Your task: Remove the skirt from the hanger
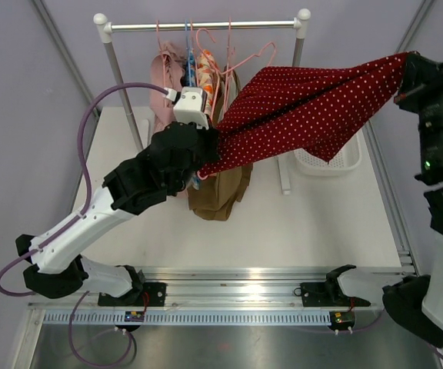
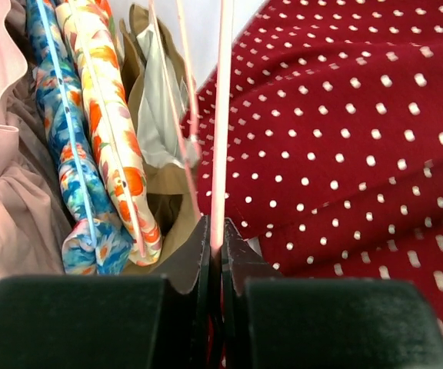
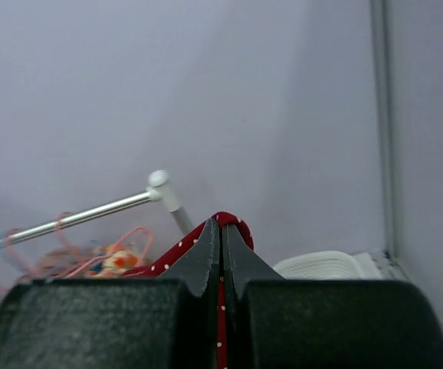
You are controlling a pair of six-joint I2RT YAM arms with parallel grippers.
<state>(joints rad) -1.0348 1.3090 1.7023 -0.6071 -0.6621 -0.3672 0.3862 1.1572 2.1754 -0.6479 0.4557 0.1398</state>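
Note:
The skirt (image 1: 306, 108) is dark red with white dots and is stretched from the rack out to the right; it also fills the right of the left wrist view (image 2: 344, 138). My left gripper (image 1: 206, 150) is shut on the pink hanger (image 2: 220, 138), with the thin pink bar pinched between its fingers (image 2: 198, 254). My right gripper (image 1: 408, 73) is shut on the skirt's far edge, high at the right; a fold of red cloth (image 3: 233, 227) sticks out between its fingertips.
A clothes rail (image 1: 206, 25) on two posts holds several other garments: pink (image 1: 164, 77), blue and orange floral (image 1: 202, 69), and a tan one (image 1: 218, 196). A white basket (image 1: 337, 163) sits behind the skirt at the right. More pink hangers (image 1: 244, 58) hang on the rail.

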